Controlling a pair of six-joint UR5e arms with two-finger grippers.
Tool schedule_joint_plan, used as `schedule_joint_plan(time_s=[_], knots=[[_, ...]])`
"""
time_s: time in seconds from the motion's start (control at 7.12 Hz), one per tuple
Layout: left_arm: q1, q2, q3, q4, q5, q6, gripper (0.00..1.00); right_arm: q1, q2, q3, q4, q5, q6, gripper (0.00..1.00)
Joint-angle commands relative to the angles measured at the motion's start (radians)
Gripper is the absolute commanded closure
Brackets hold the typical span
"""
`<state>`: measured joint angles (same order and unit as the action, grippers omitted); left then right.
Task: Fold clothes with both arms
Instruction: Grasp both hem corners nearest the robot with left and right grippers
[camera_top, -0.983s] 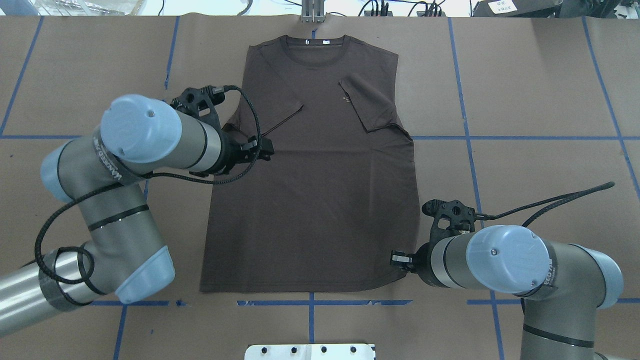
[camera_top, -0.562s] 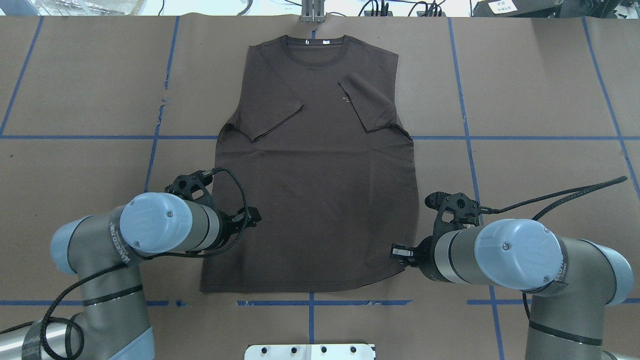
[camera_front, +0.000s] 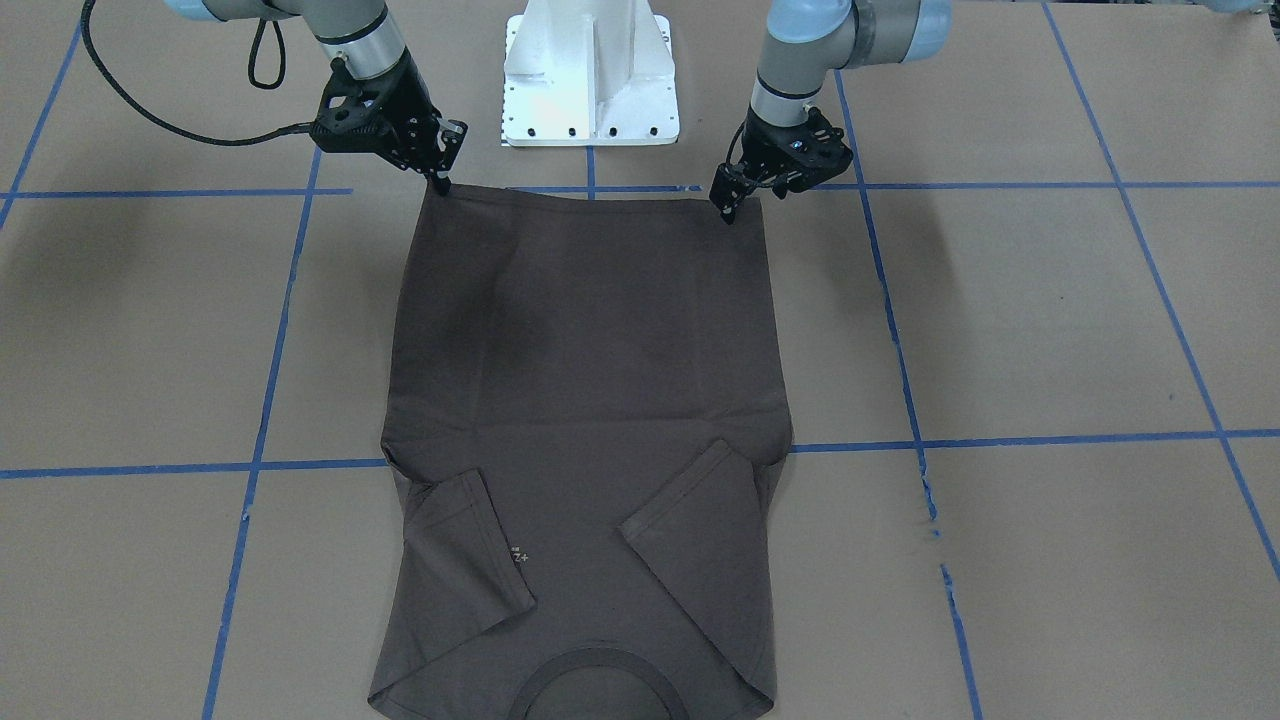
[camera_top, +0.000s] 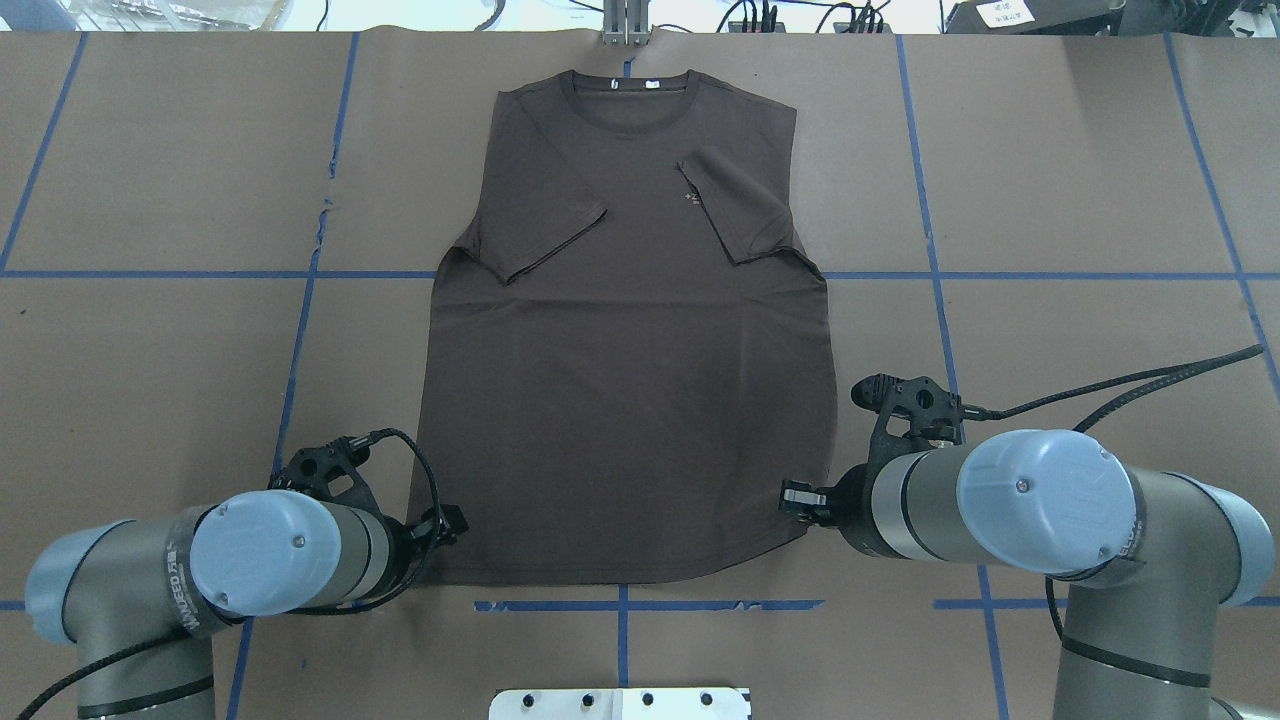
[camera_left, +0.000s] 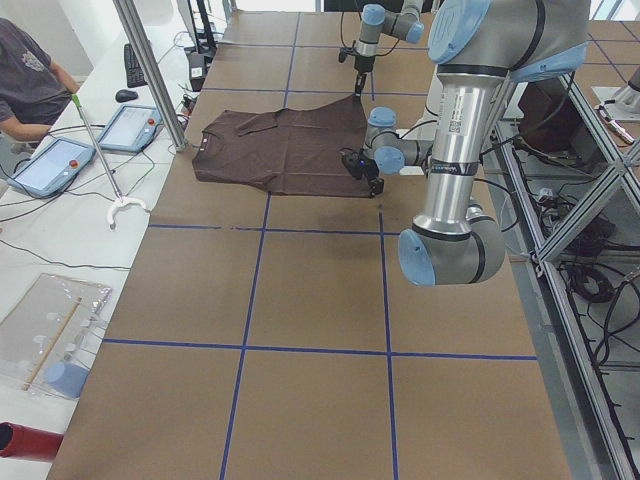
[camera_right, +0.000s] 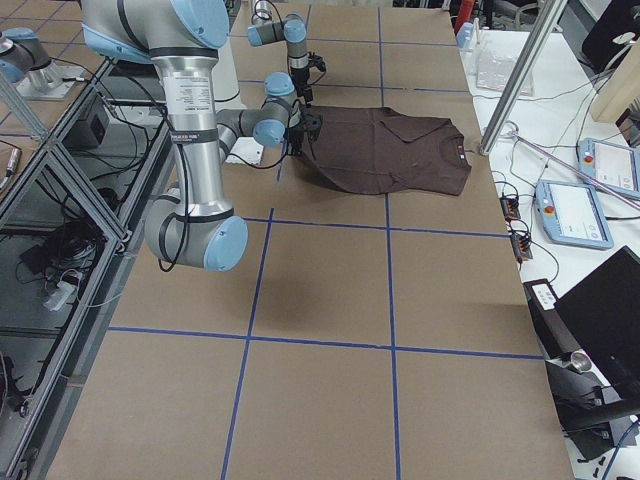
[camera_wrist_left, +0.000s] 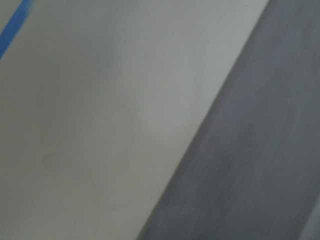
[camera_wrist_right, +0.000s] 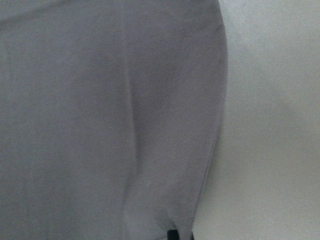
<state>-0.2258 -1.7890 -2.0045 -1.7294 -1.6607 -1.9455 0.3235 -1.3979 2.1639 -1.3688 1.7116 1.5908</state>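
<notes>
Bright, even overhead light; exterior views sharp. Soft diffuse shadows on tabletop (camera_front: 1050, 320). Overhead view blown out at 12 o'clock. Wrist views blurry, T-shirt (camera_wrist_right: 100, 125) unfocused, left worst.

The worktop (camera_top: 1050, 170) is covered in brown paper and marked into large squares by blue tape lines (camera_top: 1080, 275). A dark brown T-shirt (camera_top: 630, 400) lies on it, front up, with its near right hem corner lifted by the right gripper, its collar toward the edge far from the robot and both short sleeves folded inward over the chest. A white base plate (camera_top: 620, 703) sits at the near edge.
</notes>
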Motion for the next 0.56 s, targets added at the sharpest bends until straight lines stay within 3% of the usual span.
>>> schedule_joint_plan(time_s=[0.0,0.42], knots=[[0.06,-0.027,0.041,0.005,0.001,-0.047,0.0,0.011,0.0,0.005,0.001,0.006,0.0,1.0],[0.04,-0.032,0.024,0.007,0.024,-0.036,0.02,0.017,0.0,0.01,0.001,0.013,-0.002,1.0]])
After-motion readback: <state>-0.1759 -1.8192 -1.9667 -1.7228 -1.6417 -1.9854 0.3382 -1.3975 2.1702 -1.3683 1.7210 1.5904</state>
